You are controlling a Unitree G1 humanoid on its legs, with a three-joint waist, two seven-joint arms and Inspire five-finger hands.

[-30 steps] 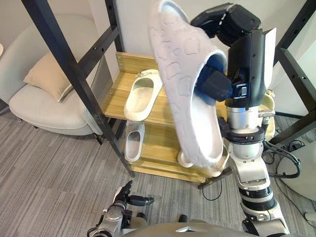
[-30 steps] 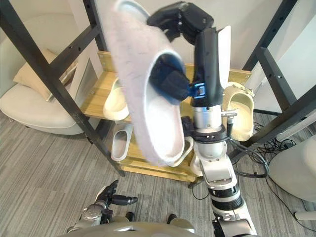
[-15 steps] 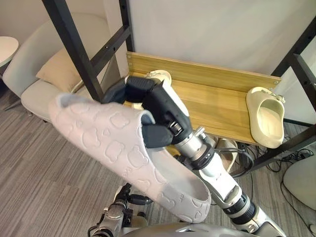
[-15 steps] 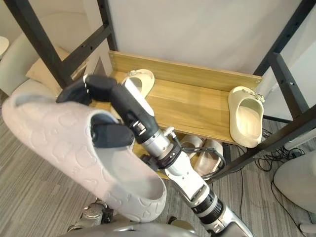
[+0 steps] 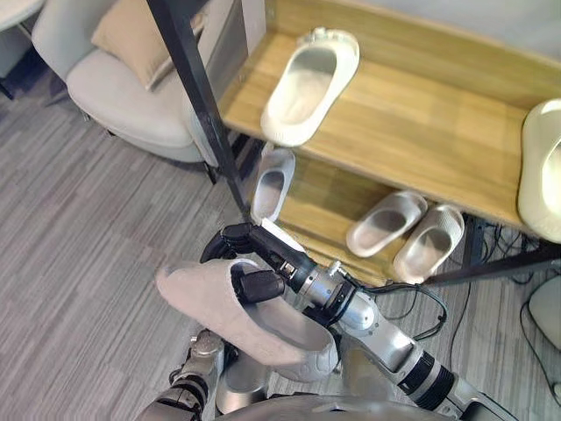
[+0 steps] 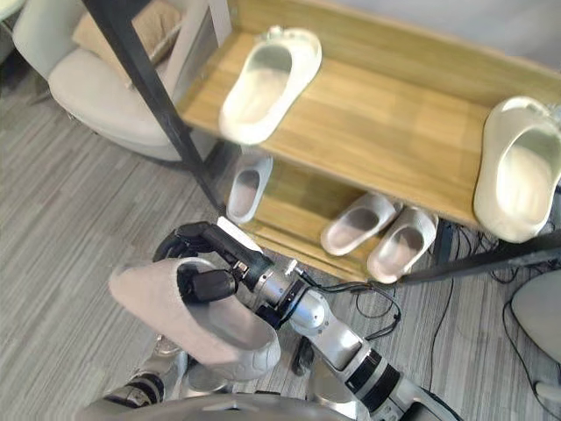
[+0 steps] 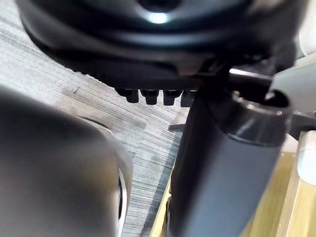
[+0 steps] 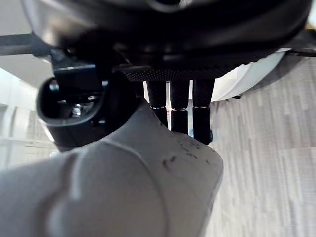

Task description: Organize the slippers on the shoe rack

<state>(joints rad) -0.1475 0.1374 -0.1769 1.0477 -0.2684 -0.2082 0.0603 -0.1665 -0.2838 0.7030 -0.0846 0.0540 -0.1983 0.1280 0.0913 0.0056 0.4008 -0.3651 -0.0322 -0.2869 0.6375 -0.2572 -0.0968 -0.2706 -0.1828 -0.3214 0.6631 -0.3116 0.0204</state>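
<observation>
My right hand [image 5: 248, 256] is shut on a pale pinkish-grey slipper [image 5: 210, 303], fingers over its upper and thumb inside the opening. It holds the slipper low above the carpet, in front of the wooden shoe rack [image 5: 412, 123] and left of its lower shelf. In the right wrist view the fingers [image 8: 180, 113] curl over the embossed slipper [image 8: 138, 187]. On the top shelf lie a cream slipper [image 5: 311, 83] and another cream slipper [image 5: 543, 167] at the right edge. My left hand [image 7: 153, 96] hangs idle low down, relaxed, holding nothing.
The lower shelf holds one pale slipper [image 5: 272, 182] at its left and a pair [image 5: 408, 232] at its right end. A black slanted frame post [image 5: 197, 96] crosses in front of the rack's left end. A light armchair [image 5: 123, 83] with a cushion stands to the left.
My right arm has swung the slipper down from above the rack to low in front of it. The camera has tilted down, so the whole rack sits higher in view.
</observation>
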